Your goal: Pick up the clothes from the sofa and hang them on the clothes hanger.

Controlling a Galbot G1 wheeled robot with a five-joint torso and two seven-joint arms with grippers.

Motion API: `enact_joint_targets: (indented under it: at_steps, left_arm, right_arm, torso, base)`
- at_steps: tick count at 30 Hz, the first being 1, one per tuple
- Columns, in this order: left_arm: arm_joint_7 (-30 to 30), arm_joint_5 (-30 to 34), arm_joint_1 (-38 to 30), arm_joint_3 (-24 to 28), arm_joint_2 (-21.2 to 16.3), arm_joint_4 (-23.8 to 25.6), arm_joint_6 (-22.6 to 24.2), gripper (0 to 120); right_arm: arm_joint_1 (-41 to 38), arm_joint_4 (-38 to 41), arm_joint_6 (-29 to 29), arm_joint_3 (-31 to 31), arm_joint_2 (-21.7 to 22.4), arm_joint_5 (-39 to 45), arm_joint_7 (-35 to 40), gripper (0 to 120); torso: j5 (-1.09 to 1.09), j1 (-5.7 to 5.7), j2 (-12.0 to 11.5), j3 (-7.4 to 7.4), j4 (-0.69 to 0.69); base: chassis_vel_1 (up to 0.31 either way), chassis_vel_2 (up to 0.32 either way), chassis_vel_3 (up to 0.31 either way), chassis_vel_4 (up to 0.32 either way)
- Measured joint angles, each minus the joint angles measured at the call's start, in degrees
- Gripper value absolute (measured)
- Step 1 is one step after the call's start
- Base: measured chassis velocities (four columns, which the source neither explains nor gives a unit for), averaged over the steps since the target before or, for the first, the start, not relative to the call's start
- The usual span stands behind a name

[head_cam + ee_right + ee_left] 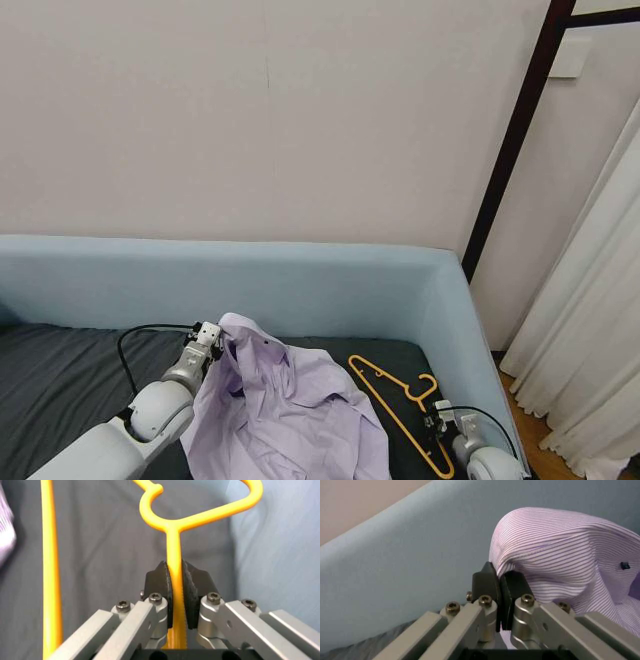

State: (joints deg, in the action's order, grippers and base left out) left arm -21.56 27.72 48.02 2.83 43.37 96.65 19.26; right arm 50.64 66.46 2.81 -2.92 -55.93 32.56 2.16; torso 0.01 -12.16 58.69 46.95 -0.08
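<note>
A lilac striped shirt (285,410) lies bunched on the dark sofa seat (60,375), its top edge lifted. My left gripper (212,338) is shut on a fold of that shirt (560,566), the black pads (486,587) pinching the cloth close to the pale blue backrest (405,562). An orange plastic hanger (400,400) rests to the right of the shirt. My right gripper (437,418) is shut on the hanger's bar (175,560) just below the hook (200,502).
The sofa's pale blue backrest (200,280) and right armrest (455,330) wall in the seat. A dark frame (515,130) and white curtains (590,330) stand to the right. A black cable (130,350) loops beside my left arm.
</note>
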Motion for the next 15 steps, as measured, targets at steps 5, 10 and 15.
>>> enact_joint_targets:
  at_steps: [5,10,15]
  left_arm:
    - [0.40,0.48,-0.10,0.04,-0.86,0.66,0.45,0]
    - [0.73,1.60,-0.18,-0.06,-1.84,1.34,0.81,0]
    - [0.90,4.35,-0.44,-0.30,-3.34,3.17,2.00,0]
  right_arm:
    - [3.02,7.69,-3.41,2.68,2.91,-6.47,1.48,5]
    - [5.45,12.90,-7.03,4.25,4.59,-12.81,2.93,5]
    - [8.60,19.07,-12.48,5.27,5.55,-23.75,4.00,5]
  torso:
    - [-0.02,0.00,0.00,0.00,-0.01]
    - [-0.02,0.00,0.00,0.00,-0.01]
    - [-0.01,0.01,0.01,-0.01,-0.01]
  base:
    - [0.000,0.000,0.000,0.000]
    - [0.000,0.000,0.000,0.000]
    - [0.000,0.000,0.000,0.000]
